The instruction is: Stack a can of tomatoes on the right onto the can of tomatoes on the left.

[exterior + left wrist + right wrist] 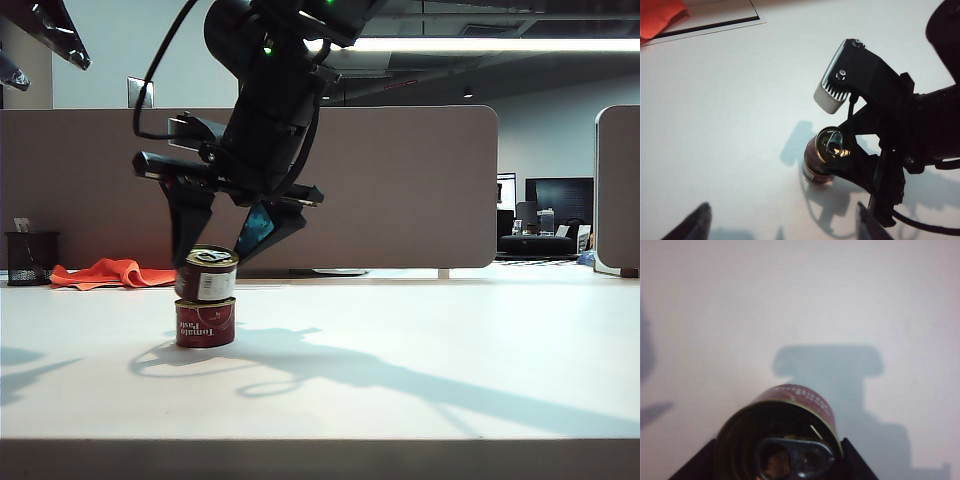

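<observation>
We see our right arm reaching down from above toward the left half of the exterior view, its black right gripper (222, 252) pointing downward with the two fingers (188, 225) spread on either side of a can. Our left gripper (782, 222) hangs high, fingers (692, 225) wide apart and holding nothing; only its tips show at the exterior view's upper left corner.

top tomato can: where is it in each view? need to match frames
Exterior view: top can sits on the bottom can, left of centre, between the fingers of the right tool.
Left wrist view: top can, pull-tab up, low and right of centre, right tool around it.
Right wrist view: top can, lid and pull-tab fill the lower middle.
Shared landmark: the can's pull-tab lid; the white table under it.
</observation>
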Controlling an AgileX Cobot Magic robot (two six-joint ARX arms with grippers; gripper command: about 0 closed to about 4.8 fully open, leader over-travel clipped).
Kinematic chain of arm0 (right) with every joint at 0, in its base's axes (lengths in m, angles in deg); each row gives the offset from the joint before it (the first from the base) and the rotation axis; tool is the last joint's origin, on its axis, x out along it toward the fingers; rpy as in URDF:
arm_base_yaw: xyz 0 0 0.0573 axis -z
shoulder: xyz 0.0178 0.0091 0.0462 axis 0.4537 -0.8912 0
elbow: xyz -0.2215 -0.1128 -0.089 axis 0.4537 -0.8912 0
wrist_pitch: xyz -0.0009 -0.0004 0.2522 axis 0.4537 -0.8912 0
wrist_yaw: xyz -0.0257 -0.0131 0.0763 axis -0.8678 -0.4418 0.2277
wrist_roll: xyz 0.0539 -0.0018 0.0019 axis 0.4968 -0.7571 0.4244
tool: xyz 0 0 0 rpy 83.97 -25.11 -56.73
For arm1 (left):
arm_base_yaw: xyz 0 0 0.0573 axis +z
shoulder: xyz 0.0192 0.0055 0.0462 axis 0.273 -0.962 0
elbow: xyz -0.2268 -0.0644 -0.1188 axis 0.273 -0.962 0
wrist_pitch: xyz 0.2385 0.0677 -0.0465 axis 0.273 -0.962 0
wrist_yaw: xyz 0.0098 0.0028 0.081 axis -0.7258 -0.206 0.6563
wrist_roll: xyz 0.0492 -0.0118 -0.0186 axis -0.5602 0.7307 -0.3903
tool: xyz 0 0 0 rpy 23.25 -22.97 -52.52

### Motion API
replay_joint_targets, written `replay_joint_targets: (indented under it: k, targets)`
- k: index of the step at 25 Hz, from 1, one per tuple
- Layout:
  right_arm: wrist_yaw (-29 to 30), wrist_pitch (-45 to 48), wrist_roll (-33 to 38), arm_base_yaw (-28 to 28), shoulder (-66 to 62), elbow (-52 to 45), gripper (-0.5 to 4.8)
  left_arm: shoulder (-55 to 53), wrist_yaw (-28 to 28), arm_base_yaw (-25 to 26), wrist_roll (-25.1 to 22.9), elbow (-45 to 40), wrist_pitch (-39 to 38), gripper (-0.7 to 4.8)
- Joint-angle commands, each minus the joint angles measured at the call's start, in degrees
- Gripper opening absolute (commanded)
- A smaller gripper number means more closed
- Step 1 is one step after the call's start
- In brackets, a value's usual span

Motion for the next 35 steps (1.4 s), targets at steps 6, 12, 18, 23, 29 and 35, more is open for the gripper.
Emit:
replay_joint_targets:
  k: [6,12,18,23,29,35]
  targets:
    - [0.8,-1.0,-1.1,-0.4,0.7,3.7,4.32,0.1,0.2,0.0,-0.2,0.4,0.5,3.64]
    - [-0.7,-3.5,-1.1,0.9,5.7,10.4,2.19,0.1,0.2,0.0,-0.2,0.5,0.5,3.63]
    - [-0.4,-7.8,-0.5,6.8,15.6,10.8,-0.06,0.6,0.4,0.0,-1.5,0.7,1.8,1.27]
    - [-0.6,-13.0,-0.5,13.0,22.9,10.7,-0.06,2.4,1.3,0.0,-1.0,0.6,1.5,0.14]
    - [-2.5,-15.5,-2.7,17.0,29.0,9.5,-0.06,5.9,3.6,-0.1,-0.6,0.6,1.7,0.12]
    - [-7.5,-11.7,-4.5,17.4,42.2,-4.2,-0.06,11.4,3.8,-0.1,-0.6,0.5,1.3,0.11]
